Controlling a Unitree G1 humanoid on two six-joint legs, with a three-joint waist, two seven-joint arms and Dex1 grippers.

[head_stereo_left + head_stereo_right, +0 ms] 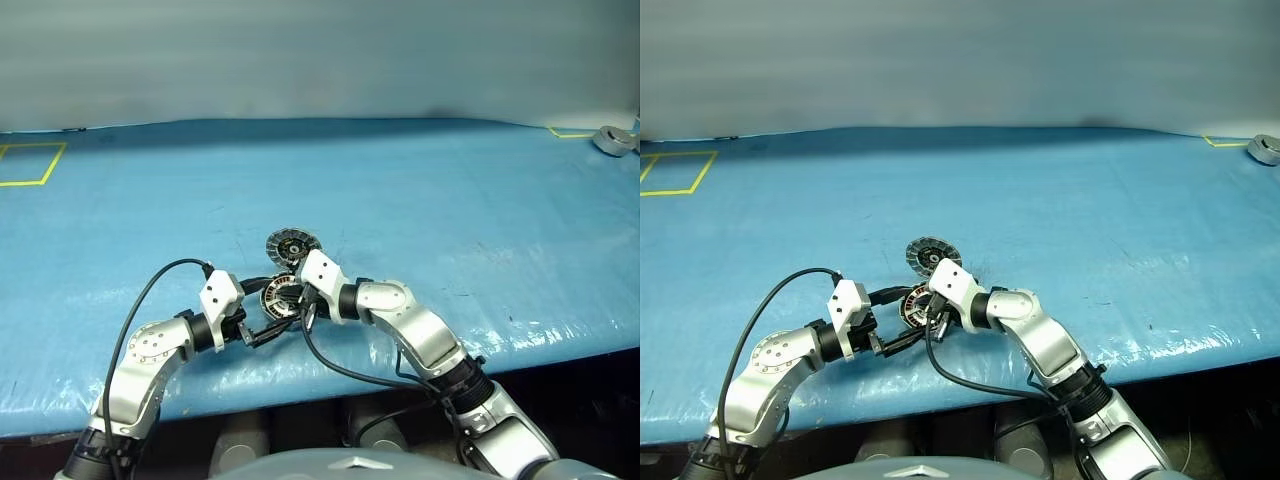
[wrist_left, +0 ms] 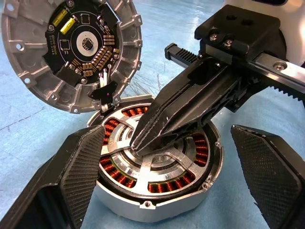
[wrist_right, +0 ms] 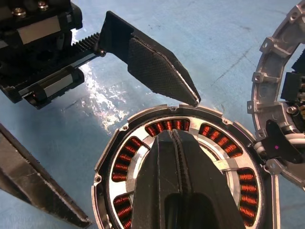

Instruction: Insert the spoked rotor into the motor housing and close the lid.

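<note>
The motor housing (image 2: 157, 191) sits on the blue table, its copper windings in a ring. The spoked rotor (image 2: 143, 167) lies inside it, silver spokes over the windings. My right gripper (image 3: 172, 133) is shut with nothing between its fingers, and its tip rests on the rotor's middle. My left gripper (image 2: 169, 138) is open, one finger on each side of the housing; the finger (image 2: 88, 162) on the lid's side is close against the housing wall. The lid (image 2: 71, 52) lies open just behind the housing, circuit-board face showing, joined to it by wires.
A yellow tape square (image 1: 30, 163) marks the far left of the blue table (image 1: 450, 220). A grey round part (image 1: 615, 140) sits at the far right by a yellow tape corner. The table's front edge (image 1: 560, 345) runs close below my arms.
</note>
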